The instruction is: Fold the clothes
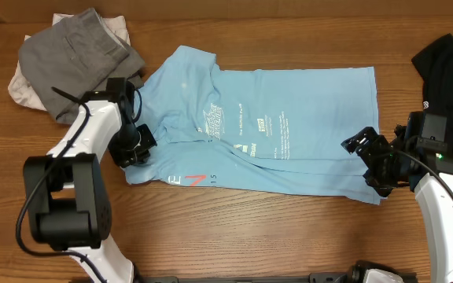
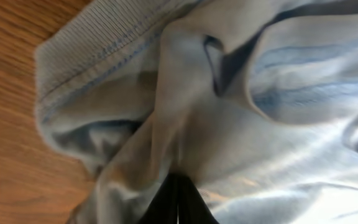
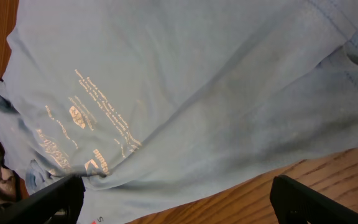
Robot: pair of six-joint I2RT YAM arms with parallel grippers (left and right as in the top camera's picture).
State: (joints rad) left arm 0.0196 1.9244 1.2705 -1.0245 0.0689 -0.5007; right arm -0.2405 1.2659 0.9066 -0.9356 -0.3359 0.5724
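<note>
Broadly, the wooden counter [image 1: 289,236] carried everything. Across its middle lay the light blue T-shirt [image 1: 313,102], spread mostly flat, its white and dark print facing up and some creases along its near edge. At the far left sat a crumpled grey garment [image 1: 77,47] on top of an off-white garment [image 1: 20,88], just beside the shirt's left end. In the far right corner a black garment [image 1: 447,59] lay apart from the shirt. The left arm [image 1: 85,145] reached to the shirt's left edge. The left jaws were together, clamped on a bunched fold of the blue cloth beside a stitched hem, as the left wrist view showed. The right arm [image 1: 447,208] came in from the near right. The right jaws stood wide apart over the shirt's near right corner, gripping nothing. They did not touch the cloth.
</note>
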